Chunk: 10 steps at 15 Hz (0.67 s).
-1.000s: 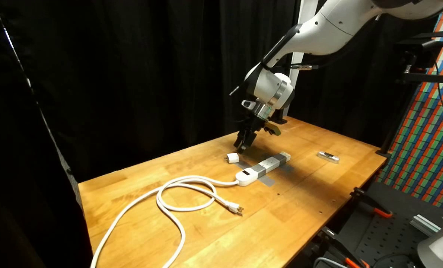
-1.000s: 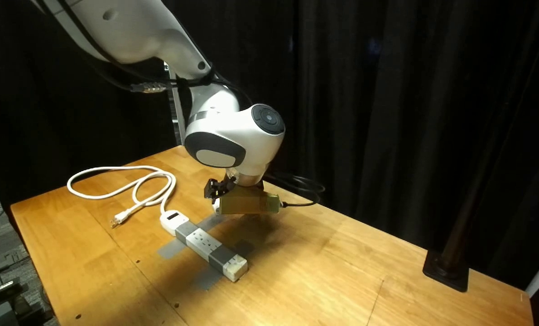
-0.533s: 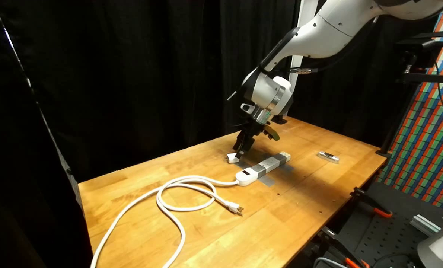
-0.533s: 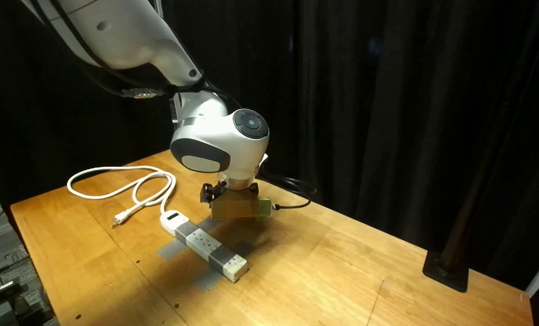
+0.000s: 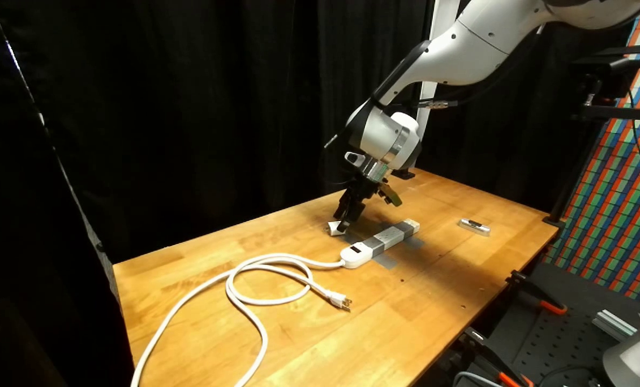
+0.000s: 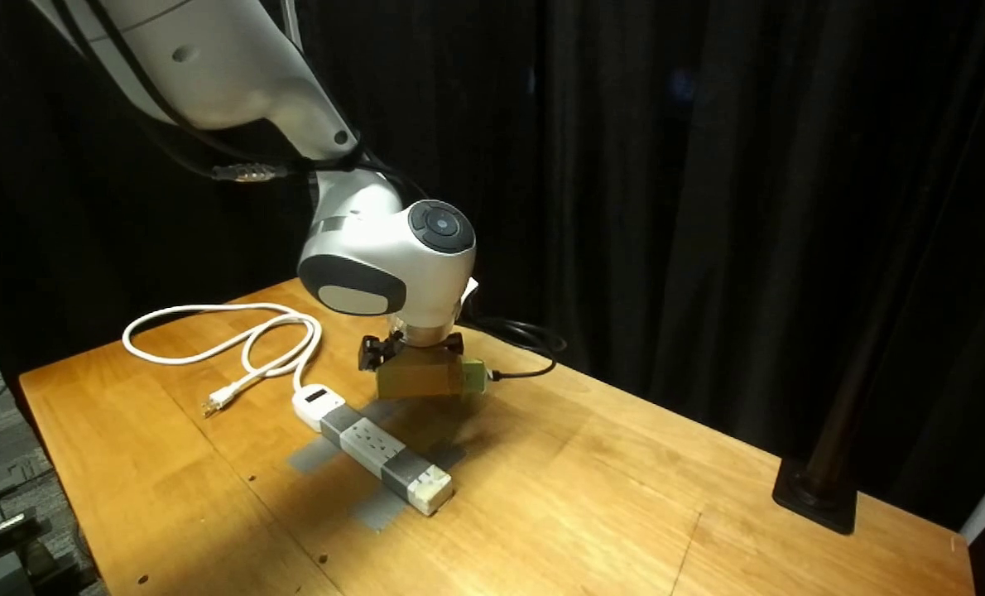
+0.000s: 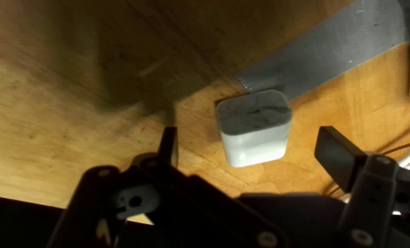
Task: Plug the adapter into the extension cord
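- Now the pincer (image 7: 250, 148) has sunk to the adapter (image 7: 255, 127), spread wide either side of it, gripping nothing.
- The adapter lies on the table (image 5: 352, 344) near the power strip (image 6: 372, 444), so picking it up looks next.

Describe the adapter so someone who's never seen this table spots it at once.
On the wooden table, find the long white power strip with its looping white cable. Apart from both, near the open hand, is the adapter. It's a small, round-cornered white block, much shorter than the strip and, unlike the plug, showing no cable.
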Tool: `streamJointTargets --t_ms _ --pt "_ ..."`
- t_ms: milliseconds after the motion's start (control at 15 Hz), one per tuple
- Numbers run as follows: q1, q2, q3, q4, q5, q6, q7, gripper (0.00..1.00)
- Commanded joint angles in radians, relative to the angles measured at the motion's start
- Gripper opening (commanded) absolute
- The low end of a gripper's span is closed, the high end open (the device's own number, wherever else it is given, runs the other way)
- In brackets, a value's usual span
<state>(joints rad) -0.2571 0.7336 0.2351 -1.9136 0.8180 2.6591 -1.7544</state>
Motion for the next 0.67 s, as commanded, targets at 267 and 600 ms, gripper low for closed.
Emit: streamJointTargets --t_ms 267,600 --pt "-0.012 -0.01 0.026 -0.033 0.017 0.039 -0.051 0.7" --pt "-0.009 -0.005 0.025 -0.039 0.009 0.071 -0.059 0.29"
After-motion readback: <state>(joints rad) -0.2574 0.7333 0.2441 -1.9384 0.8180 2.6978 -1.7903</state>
